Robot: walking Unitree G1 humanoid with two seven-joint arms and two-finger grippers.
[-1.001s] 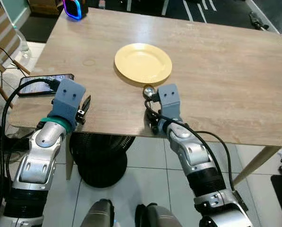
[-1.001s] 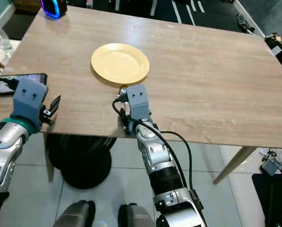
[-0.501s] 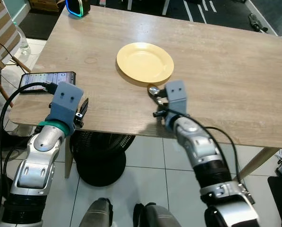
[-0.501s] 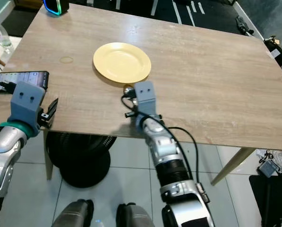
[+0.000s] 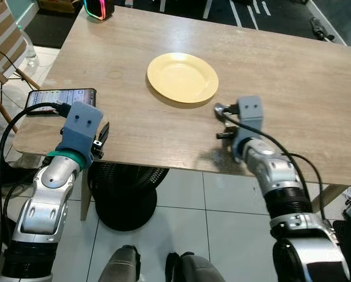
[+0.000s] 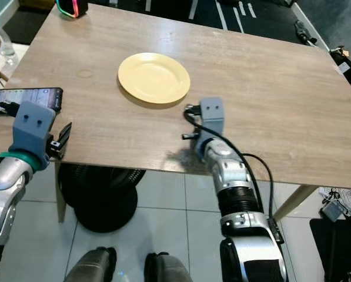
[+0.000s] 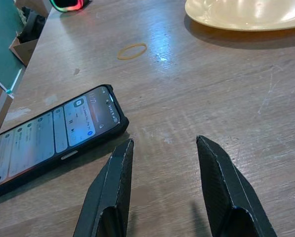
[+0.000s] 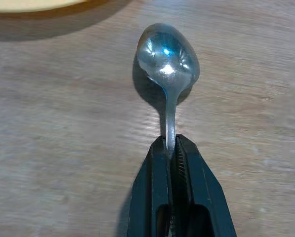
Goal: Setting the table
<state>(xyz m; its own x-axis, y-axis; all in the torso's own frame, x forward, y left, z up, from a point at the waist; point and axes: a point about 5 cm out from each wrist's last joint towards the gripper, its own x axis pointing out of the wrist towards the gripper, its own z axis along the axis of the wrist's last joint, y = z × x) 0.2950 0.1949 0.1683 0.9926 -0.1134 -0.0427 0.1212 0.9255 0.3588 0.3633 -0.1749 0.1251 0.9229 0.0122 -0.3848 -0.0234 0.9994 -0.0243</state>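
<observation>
A yellow plate (image 5: 182, 77) lies on the wooden table (image 5: 293, 76), towards the middle. My right gripper (image 8: 170, 148) is shut on the handle of a metal spoon (image 8: 168, 55), whose bowl points ahead just above the tabletop. In the left eye view the spoon (image 5: 220, 108) sits just right of the plate's near edge, in front of the right gripper (image 5: 225, 117). My left gripper (image 7: 163, 150) stands open over the table's near left edge, with nothing between its fingers (image 7: 112, 187).
A black phone (image 5: 57, 96) with a lit screen lies at the near left corner. A rubber band (image 7: 132, 50) lies beyond it. A glowing speaker (image 5: 97, 8) stands at the far left corner. A wooden chair (image 5: 2, 47) is on the left.
My right gripper has carried the spoon to the right, from the plate's near edge to the plate's right side. The left arm has stayed put. The camera shifted slightly.
</observation>
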